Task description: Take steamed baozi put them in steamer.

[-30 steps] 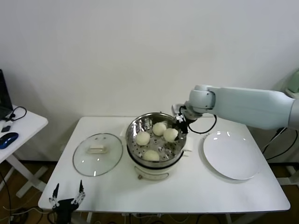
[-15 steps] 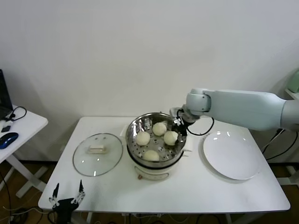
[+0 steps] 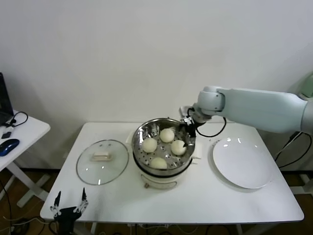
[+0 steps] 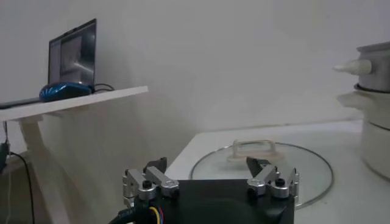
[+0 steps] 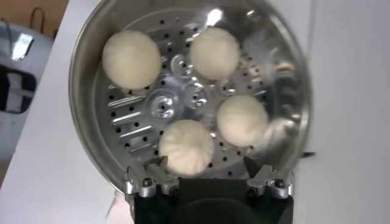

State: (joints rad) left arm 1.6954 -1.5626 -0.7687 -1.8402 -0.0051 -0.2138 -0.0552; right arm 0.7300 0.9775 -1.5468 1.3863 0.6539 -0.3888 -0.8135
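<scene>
Right claw (image 3: 187,126) released, above steamer (image 3: 142,133) rim; four baozi (image 5: 186,154) inside, nearest just beneath. Left claw (image 3: 70,205) parked, open.

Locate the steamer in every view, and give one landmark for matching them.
Head view: the steamer stands mid-table, between the glass lid and the white plate.
Left wrist view: only its edge shows, beyond the lid.
Right wrist view: it fills the frame.
Shared landmark: its shiny steel rim.

Lab — bare white table (image 3: 122,200), side desk (image 3: 22,134) — laptop (image 4: 73,56).
</scene>
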